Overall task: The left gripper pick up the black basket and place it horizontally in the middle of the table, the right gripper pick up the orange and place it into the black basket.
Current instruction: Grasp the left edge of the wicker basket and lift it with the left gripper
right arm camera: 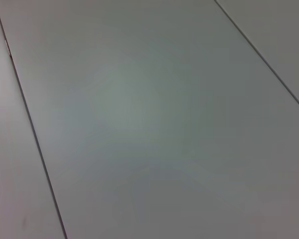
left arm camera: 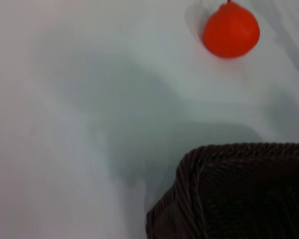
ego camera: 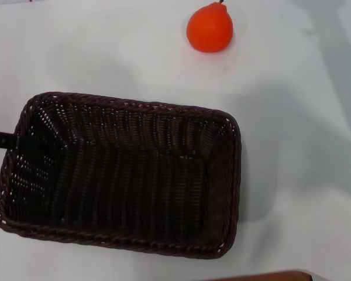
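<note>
The black basket [ego camera: 123,175] lies lengthwise across the white table [ego camera: 93,47], open side up and empty. My left gripper [ego camera: 19,141] reaches in from the left edge, with its dark jaws over the basket's left rim, one outside and one inside. The basket casts a wide soft shadow to the right. Its corner shows in the left wrist view [left arm camera: 229,194]. The orange [ego camera: 209,28] sits on the table beyond the basket's far right corner, apart from it, and it also shows in the left wrist view [left arm camera: 231,31]. My right gripper is out of view.
Part of a brown, round-ended object [ego camera: 263,276] shows at the near side. The right wrist view shows only a plain grey panelled surface [right arm camera: 149,119] with thin dark seams.
</note>
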